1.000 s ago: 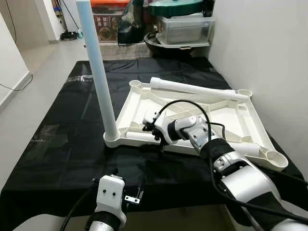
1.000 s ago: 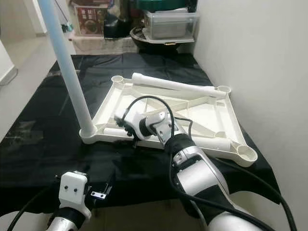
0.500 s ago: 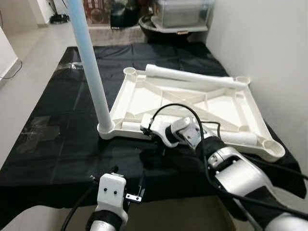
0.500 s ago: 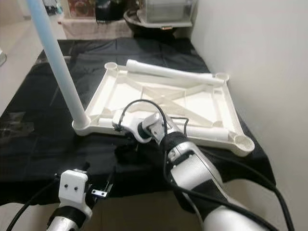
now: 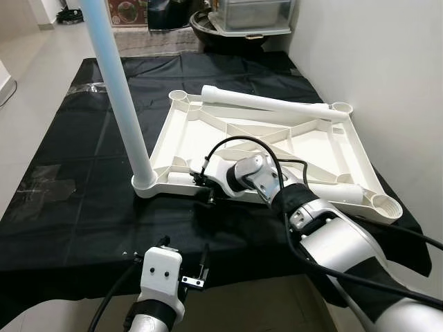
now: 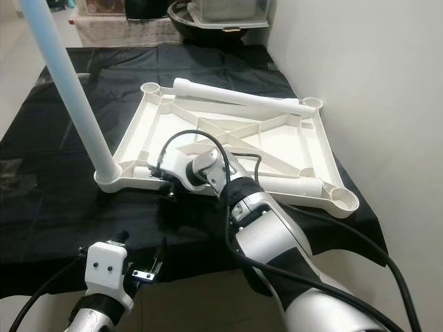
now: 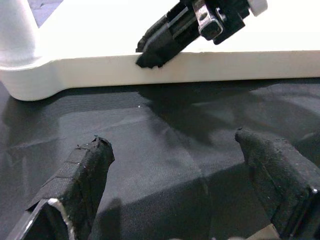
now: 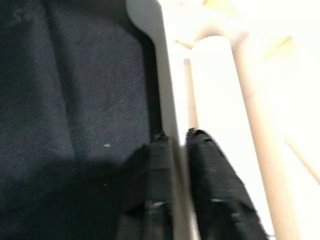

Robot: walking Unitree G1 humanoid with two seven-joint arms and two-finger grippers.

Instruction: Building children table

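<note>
One pale-blue leg point(image 5: 121, 97) stands socketed in the upturned white tabletop point(image 5: 277, 142); right gripper point(image 8: 172, 145) pinches its near rim, steadying it; left gripper point(image 7: 175, 165) waits, fingers spread.

Upturned tabletop point(image 5: 304, 142) on cloth point(image 5: 76, 173); 1 leg point(image 5: 119, 90) upright, left-front corner.

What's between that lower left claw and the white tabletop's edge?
Just bare black cloth, seen in the left wrist view between the left gripper and the tabletop.

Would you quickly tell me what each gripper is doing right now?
Left gripper: open, holding nothing.
Right gripper: shut on the tabletop rim.
</note>
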